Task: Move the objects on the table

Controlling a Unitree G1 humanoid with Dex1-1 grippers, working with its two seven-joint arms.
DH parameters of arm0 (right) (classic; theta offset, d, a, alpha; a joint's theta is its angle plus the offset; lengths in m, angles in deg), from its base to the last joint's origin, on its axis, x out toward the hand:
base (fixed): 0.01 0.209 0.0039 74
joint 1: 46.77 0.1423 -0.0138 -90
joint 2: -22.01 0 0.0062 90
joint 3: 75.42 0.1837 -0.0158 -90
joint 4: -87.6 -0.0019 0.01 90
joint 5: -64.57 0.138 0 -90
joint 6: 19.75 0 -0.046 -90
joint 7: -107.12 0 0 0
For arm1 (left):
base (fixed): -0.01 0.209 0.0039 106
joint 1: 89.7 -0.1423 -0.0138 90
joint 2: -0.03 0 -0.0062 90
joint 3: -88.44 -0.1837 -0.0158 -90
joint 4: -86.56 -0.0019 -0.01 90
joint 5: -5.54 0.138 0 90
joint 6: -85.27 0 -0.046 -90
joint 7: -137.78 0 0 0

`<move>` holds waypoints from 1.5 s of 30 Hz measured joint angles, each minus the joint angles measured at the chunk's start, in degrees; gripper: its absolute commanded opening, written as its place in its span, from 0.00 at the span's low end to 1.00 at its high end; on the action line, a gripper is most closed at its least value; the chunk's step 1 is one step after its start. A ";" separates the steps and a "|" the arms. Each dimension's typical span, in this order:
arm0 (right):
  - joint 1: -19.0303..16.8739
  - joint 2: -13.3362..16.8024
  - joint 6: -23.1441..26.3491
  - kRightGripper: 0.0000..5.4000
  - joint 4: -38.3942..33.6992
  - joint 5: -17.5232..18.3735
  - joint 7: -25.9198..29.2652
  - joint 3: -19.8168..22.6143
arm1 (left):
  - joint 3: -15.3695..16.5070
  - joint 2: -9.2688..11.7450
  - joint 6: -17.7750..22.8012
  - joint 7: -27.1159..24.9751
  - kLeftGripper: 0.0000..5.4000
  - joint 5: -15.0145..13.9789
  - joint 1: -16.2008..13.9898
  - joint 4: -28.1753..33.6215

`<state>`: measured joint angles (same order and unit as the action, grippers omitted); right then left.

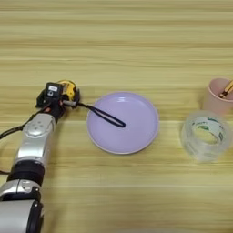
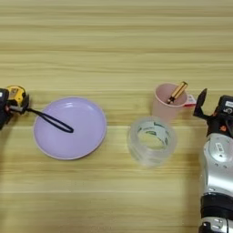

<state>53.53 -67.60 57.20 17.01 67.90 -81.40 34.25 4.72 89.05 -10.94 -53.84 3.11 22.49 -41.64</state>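
One plate (image 1: 123, 123), one tape measure (image 1: 68, 89), one tape roll (image 1: 205, 135) and one pink cup (image 2: 166, 101) sit on the table (image 1: 116, 36). The left gripper (image 1: 58, 96) covers the measure's left side, fingers closed on it; its strap (image 1: 107, 117) lies across the plate. Only the right eye view shows the right gripper (image 2: 214, 107), fingers apart, beside the cup.

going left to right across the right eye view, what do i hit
left gripper at the tape measure → black strap → lavender plate → clear tape roll → pink cup holding a small stick-like object → right gripper
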 measured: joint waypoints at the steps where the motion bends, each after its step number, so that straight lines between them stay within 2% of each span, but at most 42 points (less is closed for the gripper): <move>1: 0.00 0.00 0.00 1.00 0.00 0.00 0.00 0.00 | -0.28 -0.10 -0.28 -0.03 0.83 0.03 0.00 0.00; 5: 0.00 -0.01 0.00 1.00 0.00 -0.01 0.00 0.00 | -1.24 -0.49 -0.43 -0.06 0.83 0.40 -0.01 0.04; 6: 0.00 -0.02 0.00 1.00 0.00 -0.01 0.00 0.00 | -1.50 -0.50 -0.40 -0.04 0.89 0.44 -0.01 0.10; 13: 0.00 -0.06 0.00 1.00 -0.01 -0.04 -0.01 0.00 | -2.64 -0.94 0.69 -0.15 1.00 0.77 -0.02 1.66; 25: 0.00 -0.39 0.00 1.00 -0.05 -0.37 -0.09 -0.01 | -2.77 -1.31 0.81 -0.90 1.00 0.26 -0.32 4.97; 33: 0.00 -0.46 0.00 1.00 -0.06 -0.80 -0.09 -0.01 | -2.71 -3.09 -1.07 -1.17 1.00 -0.20 -0.61 7.32; 37: 0.00 -0.60 0.00 1.00 -0.38 -0.96 -0.18 -0.01 | -4.13 -3.62 -0.97 -3.61 1.00 -0.42 -1.42 11.85; 41: 0.00 -0.89 0.00 1.00 -0.90 -1.05 -0.99 -0.08 | -7.33 -5.35 2.73 -7.71 1.00 -2.20 -3.40 20.62; 45: 0.00 -1.01 0.03 1.00 -1.27 -1.09 -1.07 -0.26 | -10.12 -5.33 8.21 -10.82 1.00 -2.75 -4.61 28.13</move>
<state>53.53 -68.60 57.23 15.74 66.80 -82.48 33.99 -5.40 83.72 -2.73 -64.66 0.36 17.88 -13.51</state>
